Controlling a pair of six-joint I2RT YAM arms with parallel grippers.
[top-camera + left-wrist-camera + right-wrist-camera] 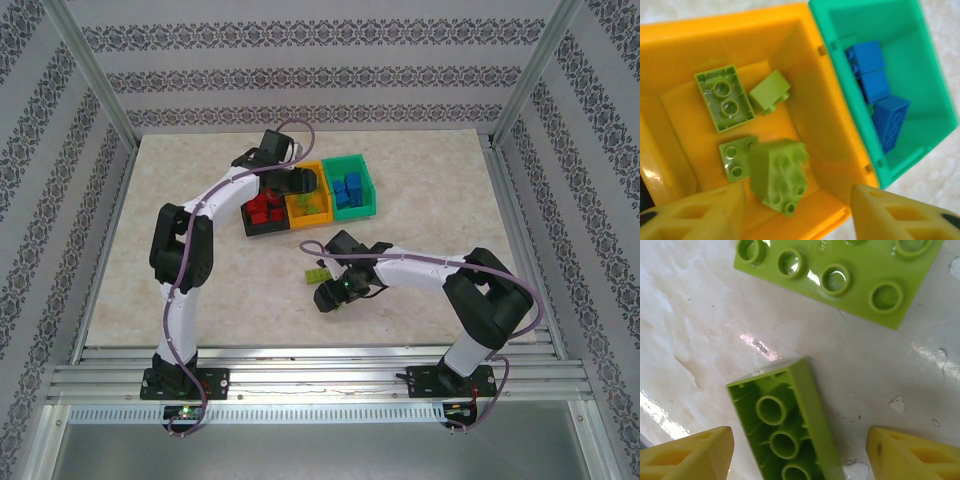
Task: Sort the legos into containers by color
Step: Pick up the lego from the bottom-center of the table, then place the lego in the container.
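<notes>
My left gripper [797,212]: jaws apart, empty, over the orange bin [822,125], lime bricks [777,175] inside. My right gripper [800,455]: jaws apart, straddling an upturned lime brick [785,435] on the table [700,330], not clamped. Lime plate [840,275] sits just beyond. Red bricks [265,210] are in the black bin [250,226], blue bricks [875,85] in the green bin [920,65]. Nearly done, I'd say: two limes left that I can see.

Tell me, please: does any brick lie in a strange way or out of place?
On the table, the near lime brick lies upside down, hollow side up, between the right fingers. The far lime brick shows its studs.
</notes>
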